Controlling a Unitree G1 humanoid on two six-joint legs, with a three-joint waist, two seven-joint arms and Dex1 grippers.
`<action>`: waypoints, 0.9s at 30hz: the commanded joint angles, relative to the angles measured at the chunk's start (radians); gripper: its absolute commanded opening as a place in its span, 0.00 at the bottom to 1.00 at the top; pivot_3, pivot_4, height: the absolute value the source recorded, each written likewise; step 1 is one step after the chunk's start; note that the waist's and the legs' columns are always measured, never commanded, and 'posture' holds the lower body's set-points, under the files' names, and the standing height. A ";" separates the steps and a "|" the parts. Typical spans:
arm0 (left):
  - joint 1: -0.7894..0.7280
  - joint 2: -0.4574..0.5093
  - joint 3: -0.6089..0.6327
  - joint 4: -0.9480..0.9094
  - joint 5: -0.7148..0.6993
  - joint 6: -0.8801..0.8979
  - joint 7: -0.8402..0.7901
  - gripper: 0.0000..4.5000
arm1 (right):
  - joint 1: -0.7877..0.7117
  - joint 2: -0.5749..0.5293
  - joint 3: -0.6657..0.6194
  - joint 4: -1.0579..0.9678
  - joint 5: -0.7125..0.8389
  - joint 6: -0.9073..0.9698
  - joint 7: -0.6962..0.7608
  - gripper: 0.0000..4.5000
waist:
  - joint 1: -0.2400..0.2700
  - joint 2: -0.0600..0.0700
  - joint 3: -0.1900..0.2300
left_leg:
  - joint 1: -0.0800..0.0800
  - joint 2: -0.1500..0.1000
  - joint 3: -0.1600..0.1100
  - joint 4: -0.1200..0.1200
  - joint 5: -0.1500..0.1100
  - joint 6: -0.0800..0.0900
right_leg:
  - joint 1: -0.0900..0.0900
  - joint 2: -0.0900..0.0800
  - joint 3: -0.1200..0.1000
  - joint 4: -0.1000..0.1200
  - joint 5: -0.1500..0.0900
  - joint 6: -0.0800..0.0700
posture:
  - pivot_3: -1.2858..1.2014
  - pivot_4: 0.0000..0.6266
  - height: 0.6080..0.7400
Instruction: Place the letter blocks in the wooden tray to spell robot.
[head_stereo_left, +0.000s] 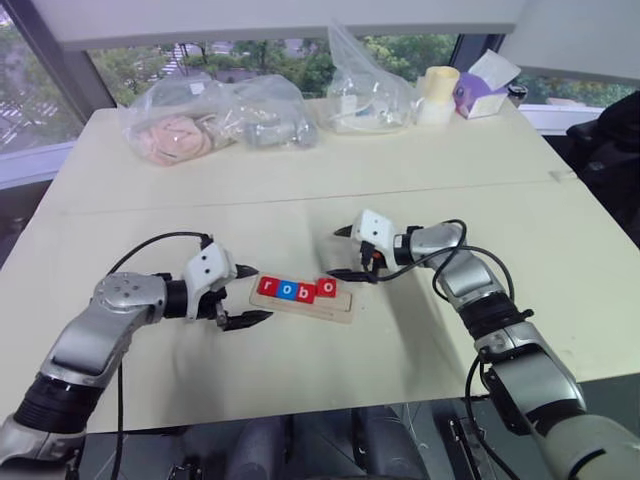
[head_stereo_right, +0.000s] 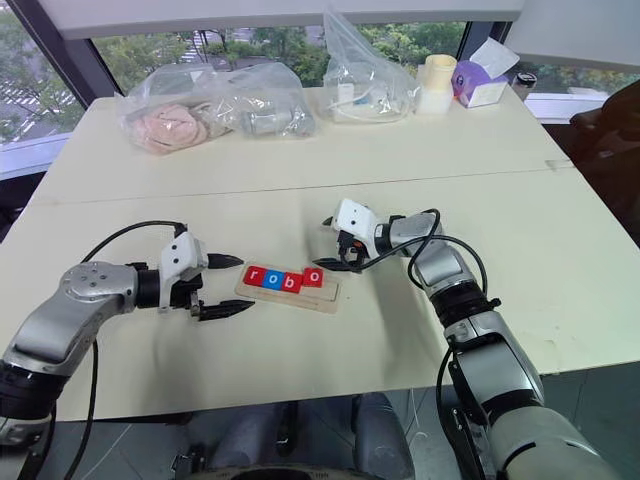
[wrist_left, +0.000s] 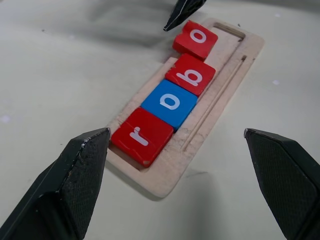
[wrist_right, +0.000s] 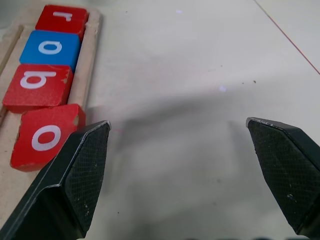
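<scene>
Four letter blocks, r-o-b-o, sit in wooden tray between both end effectors; last o crooked. Left end effector spread, empty; right end effector spread, empty, just beside crooked o, likely to nudge it straight.

Daylight coming in through the windows beyond the table, soft shadows lying beneath both grippers, wrist views staying sharp, mild glare showing on plastic bags
</scene>
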 joint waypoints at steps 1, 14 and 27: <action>-0.029 -0.001 0.004 -0.013 0.001 0.015 0.000 1.00 | 0.006 0.001 0.000 -0.047 0.020 -0.009 0.032 0.99 | 0.001 0.000 0.000 | 0.000 0.000 0.000 0.000 0.000 0.000 | 0.000 0.000 0.000 0.000 0.000 0.000 | 0.52 0.24 1.00; -0.013 -0.029 -0.007 -0.032 0.021 0.017 0.020 1.00 | 0.038 0.006 -0.002 -0.137 0.021 0.037 0.034 0.99 | 0.000 0.000 0.000 | 0.000 0.000 0.000 0.000 0.000 0.000 | 0.000 0.000 0.000 0.000 0.000 0.000 | 0.52 0.24 1.00; -0.034 -0.017 0.006 -0.134 -0.004 0.108 0.045 1.00 | 0.036 0.024 -0.004 -0.139 0.013 0.036 0.008 0.99 | 0.001 0.000 0.000 | 0.000 0.000 0.000 0.000 0.000 0.000 | 0.000 0.000 0.000 0.000 0.000 0.000 | 0.52 0.24 1.00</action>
